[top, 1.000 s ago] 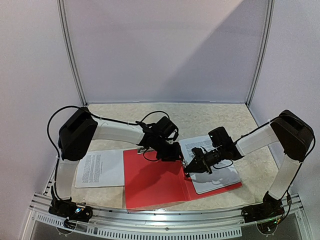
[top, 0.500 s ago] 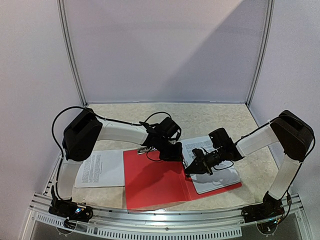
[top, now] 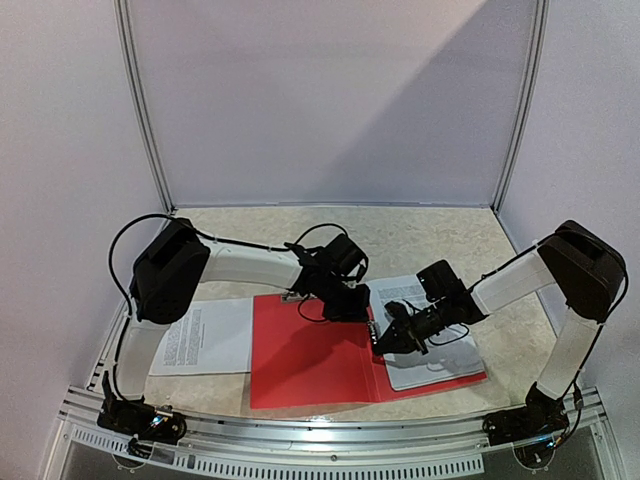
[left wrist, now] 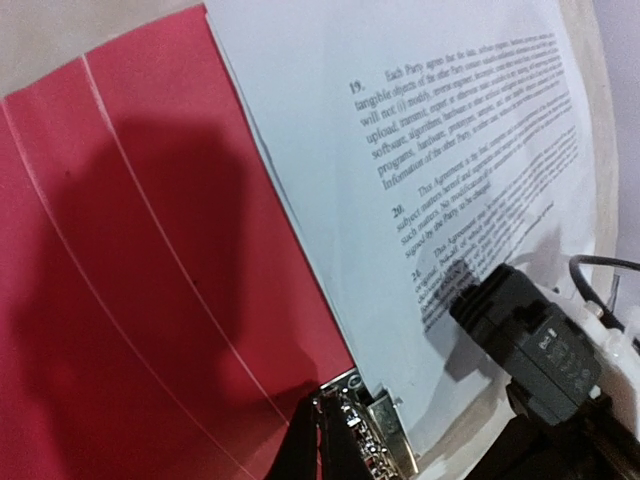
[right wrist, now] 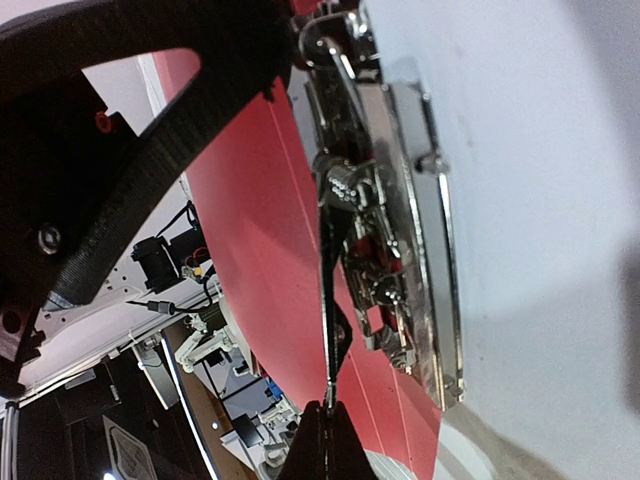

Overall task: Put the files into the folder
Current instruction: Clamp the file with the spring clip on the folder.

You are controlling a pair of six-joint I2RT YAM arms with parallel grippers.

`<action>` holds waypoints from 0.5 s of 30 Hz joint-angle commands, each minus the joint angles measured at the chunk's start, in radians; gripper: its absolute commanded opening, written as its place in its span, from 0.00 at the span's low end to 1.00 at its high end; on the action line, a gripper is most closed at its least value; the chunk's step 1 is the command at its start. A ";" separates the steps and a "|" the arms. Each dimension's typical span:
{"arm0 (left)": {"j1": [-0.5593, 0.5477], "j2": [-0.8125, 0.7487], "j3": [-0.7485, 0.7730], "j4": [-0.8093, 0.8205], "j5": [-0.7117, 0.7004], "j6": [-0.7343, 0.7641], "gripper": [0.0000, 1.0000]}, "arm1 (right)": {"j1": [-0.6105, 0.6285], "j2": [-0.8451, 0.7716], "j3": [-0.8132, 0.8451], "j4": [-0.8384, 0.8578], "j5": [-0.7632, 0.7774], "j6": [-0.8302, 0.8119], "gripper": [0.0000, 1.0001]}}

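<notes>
The red folder [top: 305, 355] lies open on the table. One file [top: 435, 350], a printed white sheet, lies on its right half, and it also shows in the left wrist view [left wrist: 420, 160]. A second file [top: 205, 335] lies on the table left of the folder. The metal clip [right wrist: 400, 200] runs along the spine. My right gripper [top: 384, 342] is shut on the clip's thin lever [right wrist: 330, 290], with the fingertips [right wrist: 325, 440] pinching its end. My left gripper [top: 352, 308] is shut with its tips at the clip's far end [left wrist: 385, 440], on the red cover [left wrist: 130, 250].
The two grippers are close together over the spine. The table's metal front rail [top: 320, 450] runs just below the folder. White walls stand behind and at both sides.
The left gripper and the folder with its sheet have shifted slightly to the right, and the right gripper slightly toward the front edge. The left gripper has shut; the right one stays shut.
</notes>
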 commanded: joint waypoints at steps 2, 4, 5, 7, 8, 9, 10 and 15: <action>-0.029 0.076 -0.017 -0.074 -0.015 0.030 0.00 | 0.006 0.046 -0.042 -0.184 0.151 -0.072 0.00; -0.028 0.077 -0.019 -0.071 -0.015 0.030 0.00 | 0.005 0.044 -0.043 -0.210 0.175 -0.092 0.00; -0.028 0.078 -0.020 -0.070 -0.016 0.029 0.00 | 0.006 0.044 -0.042 -0.222 0.186 -0.101 0.00; -0.029 0.080 -0.019 -0.067 -0.014 0.028 0.00 | 0.005 0.045 -0.042 -0.246 0.208 -0.122 0.00; -0.029 0.082 -0.019 -0.068 -0.014 0.029 0.00 | 0.005 0.046 -0.040 -0.258 0.217 -0.129 0.00; -0.029 0.082 -0.021 -0.068 -0.014 0.029 0.00 | 0.005 0.047 -0.039 -0.269 0.226 -0.136 0.00; -0.028 0.084 -0.021 -0.068 -0.015 0.030 0.00 | 0.005 0.047 -0.038 -0.279 0.236 -0.147 0.00; -0.028 0.087 -0.030 -0.060 -0.011 0.028 0.00 | 0.005 0.051 -0.034 -0.303 0.270 -0.170 0.00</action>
